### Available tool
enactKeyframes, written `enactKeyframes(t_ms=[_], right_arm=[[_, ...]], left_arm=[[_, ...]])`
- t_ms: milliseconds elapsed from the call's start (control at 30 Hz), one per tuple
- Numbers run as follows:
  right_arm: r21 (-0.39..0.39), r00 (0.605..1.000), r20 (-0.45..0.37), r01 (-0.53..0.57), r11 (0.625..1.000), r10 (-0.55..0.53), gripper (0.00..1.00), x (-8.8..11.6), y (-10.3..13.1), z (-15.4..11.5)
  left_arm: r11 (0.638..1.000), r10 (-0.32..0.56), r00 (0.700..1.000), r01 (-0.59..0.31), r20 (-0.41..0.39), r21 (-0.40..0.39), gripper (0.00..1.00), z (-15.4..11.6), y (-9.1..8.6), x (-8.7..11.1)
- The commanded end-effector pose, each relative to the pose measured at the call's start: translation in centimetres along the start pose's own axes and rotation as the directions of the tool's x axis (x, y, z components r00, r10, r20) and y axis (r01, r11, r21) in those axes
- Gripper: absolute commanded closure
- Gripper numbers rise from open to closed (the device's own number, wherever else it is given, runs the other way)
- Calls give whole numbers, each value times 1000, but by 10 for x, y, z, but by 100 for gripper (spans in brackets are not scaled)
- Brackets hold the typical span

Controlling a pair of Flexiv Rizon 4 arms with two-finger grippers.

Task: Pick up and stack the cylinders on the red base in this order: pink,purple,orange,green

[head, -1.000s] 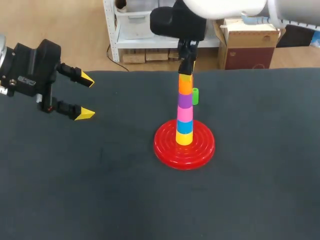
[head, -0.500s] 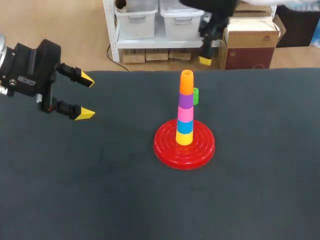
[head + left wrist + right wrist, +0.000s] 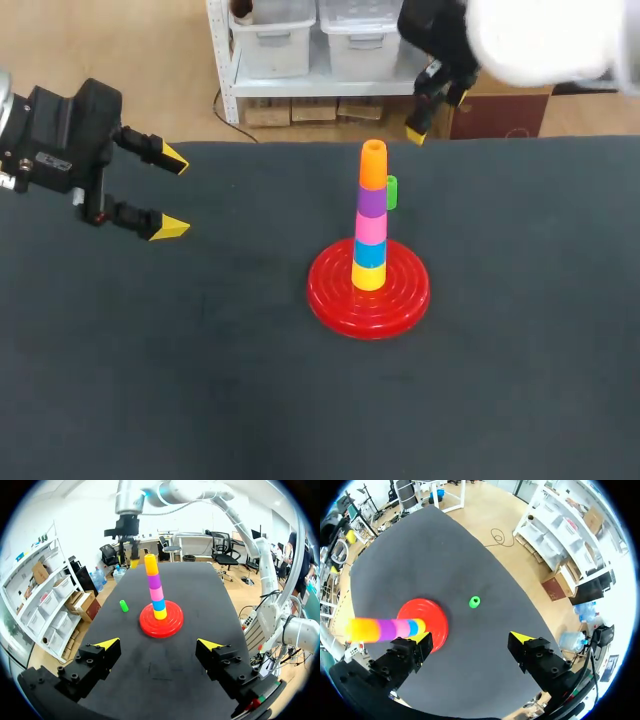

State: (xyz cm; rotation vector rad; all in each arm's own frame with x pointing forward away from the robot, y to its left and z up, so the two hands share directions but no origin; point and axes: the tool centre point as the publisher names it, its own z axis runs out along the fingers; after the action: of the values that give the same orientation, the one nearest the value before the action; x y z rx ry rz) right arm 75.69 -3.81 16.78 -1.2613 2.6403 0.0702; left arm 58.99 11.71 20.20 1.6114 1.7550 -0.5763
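Note:
On the red base (image 3: 405,300) stands a stack of yellow, blue, pink (image 3: 370,228), purple (image 3: 371,202) and, on top, orange (image 3: 372,165) cylinders. The green cylinder (image 3: 391,192) stands on the table just behind the stack. My right gripper (image 3: 435,115) hangs open and empty, high above the table's far edge, right of the stack. From its wrist, the green cylinder (image 3: 474,601) lies far below, ahead of the fingers, with the base (image 3: 432,611) beside it. My left gripper (image 3: 165,192) is open and empty at the far left, facing the stack (image 3: 155,592).
The dark table top (image 3: 200,380) is bare around the base. Its far edge (image 3: 300,143) runs well behind the green cylinder.
My right gripper opened, let go of the orange cylinder on top of the stack, then drew back to the right. The left arm has not moved.

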Motion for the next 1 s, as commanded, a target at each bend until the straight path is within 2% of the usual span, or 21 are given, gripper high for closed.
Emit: enactKeyframes(t_ms=[33, 300, 467, 767, 1000], right_arm=[[-40, 996, -94, 9, 999, -13, 0, -23, -10, 57], [-56, 991, -137, -10, 998, 3, 0, -19, 4, 104], [-58, 988, -156, -17, 998, 7, 0, -22, 9, 124], [-39, 987, -146, -74, 996, 67, 0, -28, -8, 138], [-41, 984, -167, -74, 996, 66, 0, -35, -20, 146]], left_arm=[[1000, 2, 1000, -2, 2, -1, 0, 1, 0, 1], [1000, 2, 1000, -2, 2, -1, 0, 1, 0, 1], [1000, 2, 1000, -2, 2, -1, 0, 1, 0, 1], [1000, 2, 1000, -2, 2, -1, 0, 1, 0, 1], [1000, 2, 1000, -2, 2, -1, 0, 1, 0, 1]])
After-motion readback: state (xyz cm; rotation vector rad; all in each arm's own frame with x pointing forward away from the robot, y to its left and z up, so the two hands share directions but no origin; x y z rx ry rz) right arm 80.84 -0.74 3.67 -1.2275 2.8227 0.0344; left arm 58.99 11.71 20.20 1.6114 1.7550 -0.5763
